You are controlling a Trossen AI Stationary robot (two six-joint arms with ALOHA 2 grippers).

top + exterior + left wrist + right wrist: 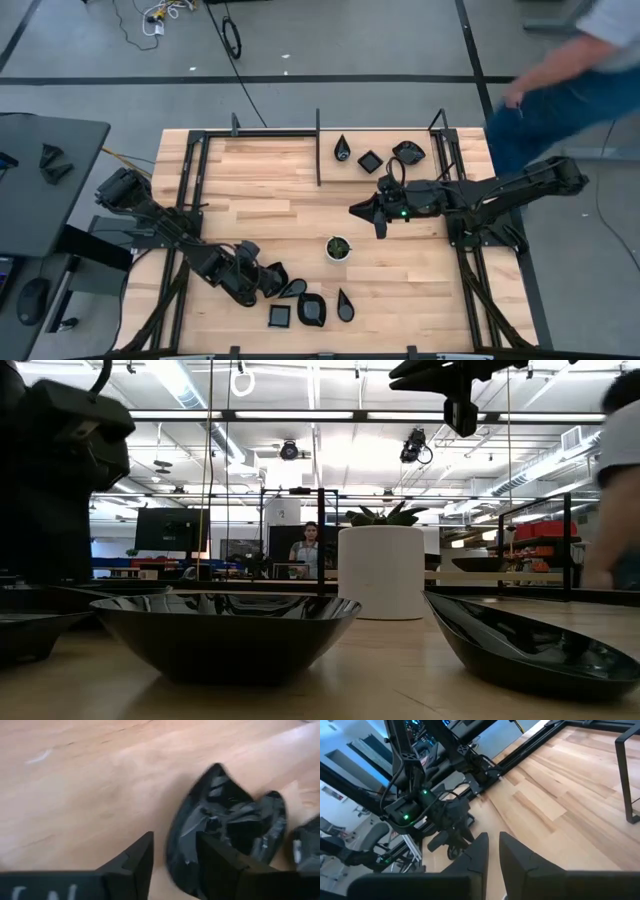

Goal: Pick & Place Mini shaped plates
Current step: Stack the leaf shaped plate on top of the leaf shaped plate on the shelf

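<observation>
Left claw apart astride a leaf-shaped plate's rim; right claw nearly together, empty.

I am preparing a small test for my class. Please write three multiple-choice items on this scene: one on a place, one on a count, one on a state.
1. Where does the white cup stand?
A. On the bare wood of the table, between the two groups of plates
B. Inside a black plate
C. On the floor

2. How many black plates lie in the group beside the right arm?
A. One
B. Three
C. Six

3. How is the left tool?
A. Shut on the cup
B. Raised high, far from every plate
C. Open, low, astride the rim of a black plate

Answers:
1. A, the high view shows wood all around the cup.
2. B, a teardrop, a square and a leaf shape lie there.
3. C, the left wrist view shows one finger on each side of the rim.
</observation>
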